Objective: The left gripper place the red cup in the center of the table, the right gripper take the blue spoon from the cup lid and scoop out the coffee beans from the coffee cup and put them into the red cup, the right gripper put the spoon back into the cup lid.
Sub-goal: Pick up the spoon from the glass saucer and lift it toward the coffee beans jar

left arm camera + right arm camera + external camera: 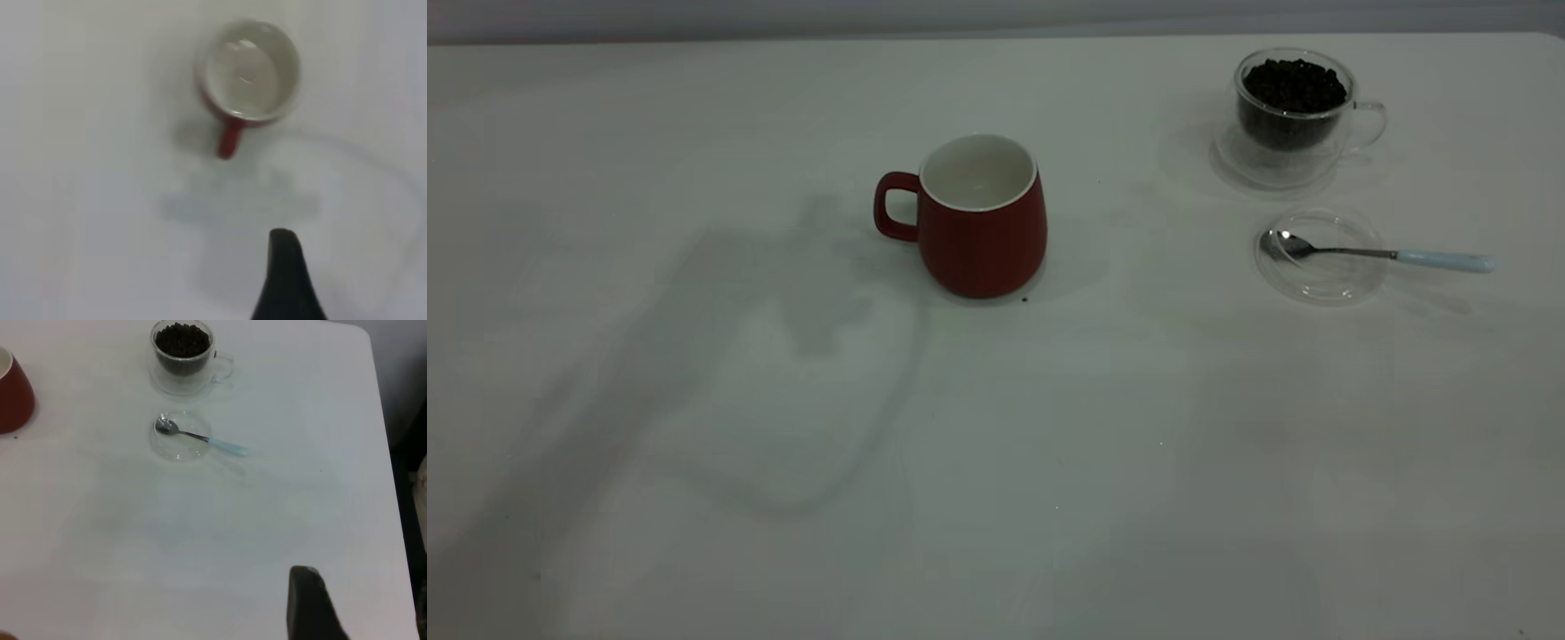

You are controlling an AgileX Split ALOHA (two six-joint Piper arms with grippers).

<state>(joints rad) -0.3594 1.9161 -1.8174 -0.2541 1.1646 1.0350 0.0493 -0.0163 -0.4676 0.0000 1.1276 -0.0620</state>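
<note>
Centrally, red cup (983, 233) stands upright on the white table (996, 462), about mid-table, handle pointing toward the left arm's side. Inside is white and looks empty from the left wrist view (250, 70). One tiny dark speck lies on the table just beside its base.

Well apart, toward the right arm's side and the far edge: clear glass coffee cup (1294, 111), double-walled, filled near the rim with dark coffee beans (1294, 84), handle turned outward to the right. It sits on a clear saucer-like base.

Nearer than the coffee cup, just beside it but not touching: clear cup lid (1320, 258) lying flat. Blue spoon (1378, 253) rests across it, metal bowl inside the lid, pale blue handle sticking out past the lid's rim toward the right edge.

Left claw (285, 280): only one dark fingertip shows in its wrist view, above the table and clear of the red cup, touching nothing. It is open. A broad arm shadow falls on the table left of the red cup.

Right claw (310, 603): again a single dark fingertip in its own wrist view, high over the table, well apart from lid and spoon. It is part open.
</note>
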